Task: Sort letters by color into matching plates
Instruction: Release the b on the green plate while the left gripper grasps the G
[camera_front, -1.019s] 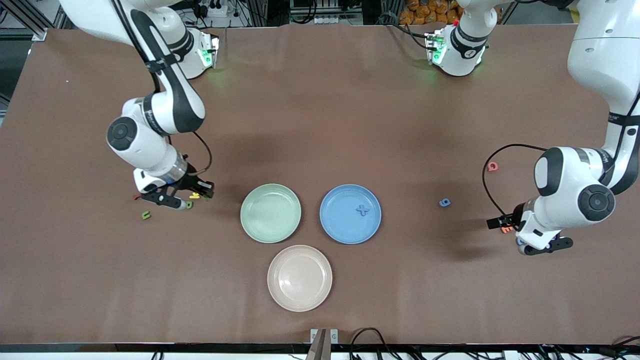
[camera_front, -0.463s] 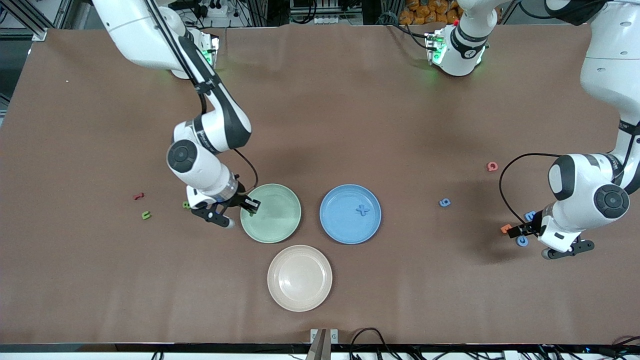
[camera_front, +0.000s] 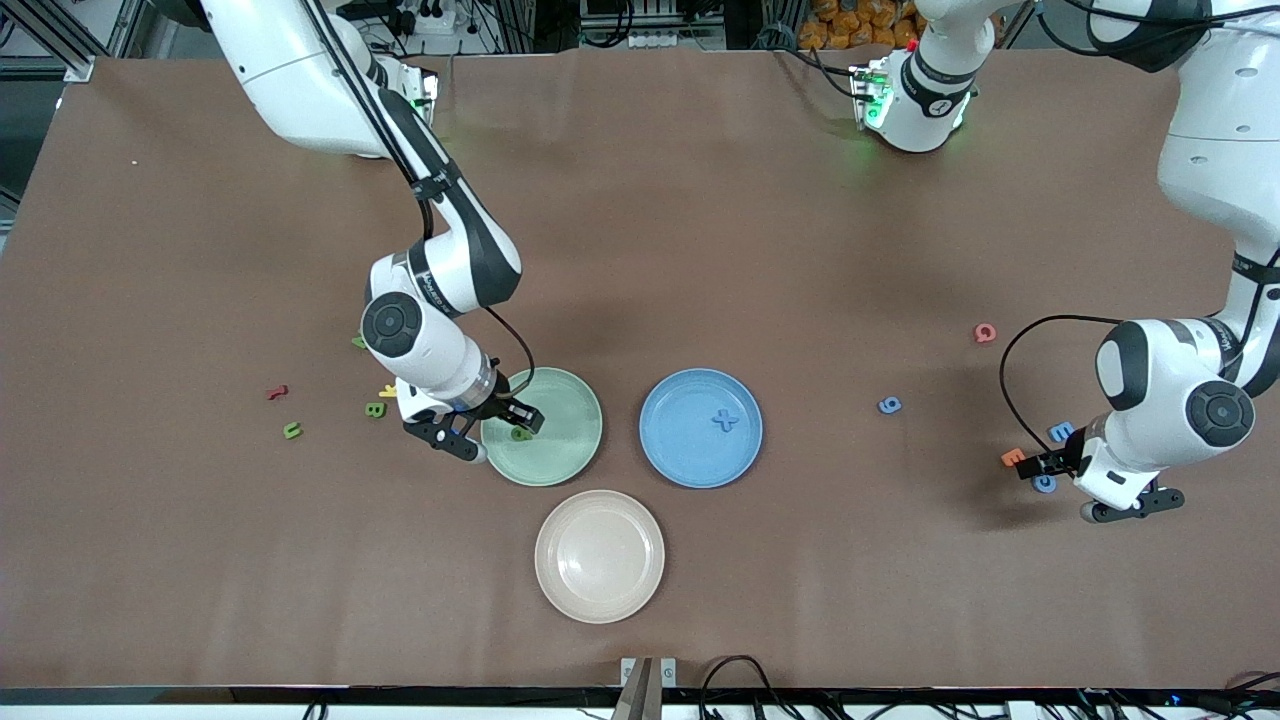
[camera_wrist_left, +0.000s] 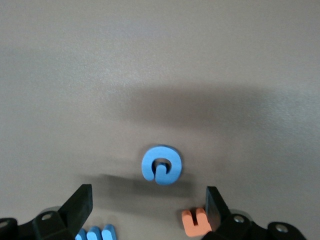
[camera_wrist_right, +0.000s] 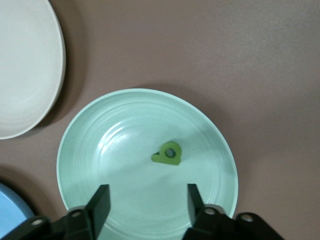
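The pale mint green plate (camera_front: 560, 400) and the blue plate (camera_front: 690, 445) sit side by side mid-table. My right gripper (camera_front: 497, 428) hangs open and empty over the green plate's rim (camera_wrist_right: 90, 130). A small green letter (camera_wrist_right: 167, 153) lies in that plate, just off the fingertips. A blue plus piece (camera_front: 725, 420) lies in the blue plate. My left gripper (camera_front: 1045, 462) is open, low over the table at the left arm's end. A round blue letter (camera_wrist_left: 161, 164) lies just ahead of it. An orange letter (camera_wrist_left: 194, 222) and a blue E (camera_wrist_left: 95, 234) lie by its fingers.
A beige plate (camera_front: 599, 556) sits nearer the camera than the two plates. Loose green (camera_front: 375, 409), yellow (camera_front: 388, 391) and red (camera_front: 277, 392) letters lie toward the right arm's end. A blue letter (camera_front: 889, 405) and a red one (camera_front: 985, 333) lie toward the left arm's end.
My right gripper has moved from the loose letters to over the green plate, and a green letter now lies in that plate. My left gripper has shifted slightly over its letters.
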